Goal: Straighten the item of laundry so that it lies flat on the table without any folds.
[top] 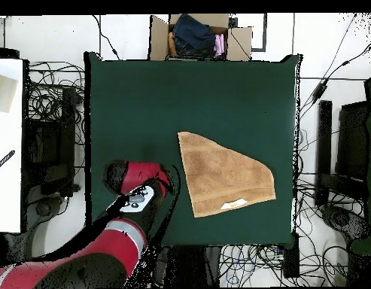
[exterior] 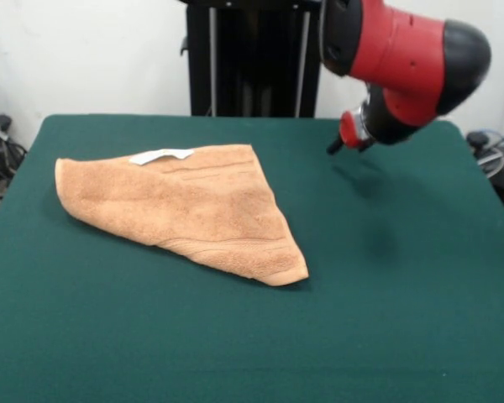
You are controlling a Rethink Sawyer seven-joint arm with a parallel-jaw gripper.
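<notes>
The towel [exterior: 185, 206] lay still folded into a rough triangle on the desk [exterior: 386, 319], well apart from the raised tool [exterior: 346, 138], whose spread I could not tell, so the flattening remained undone.

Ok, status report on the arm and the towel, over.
Gripper clear of cloth, finger state unclear. Orange-tan terry towel folded into a triangle on green felt table. Nothing in the way.

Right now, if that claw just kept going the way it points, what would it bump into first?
Probably the bare green table. The claw hangs beside the folded orange-tan towel, not over it, and seems to point downward, though its exact tilt is hard to judge.
</notes>
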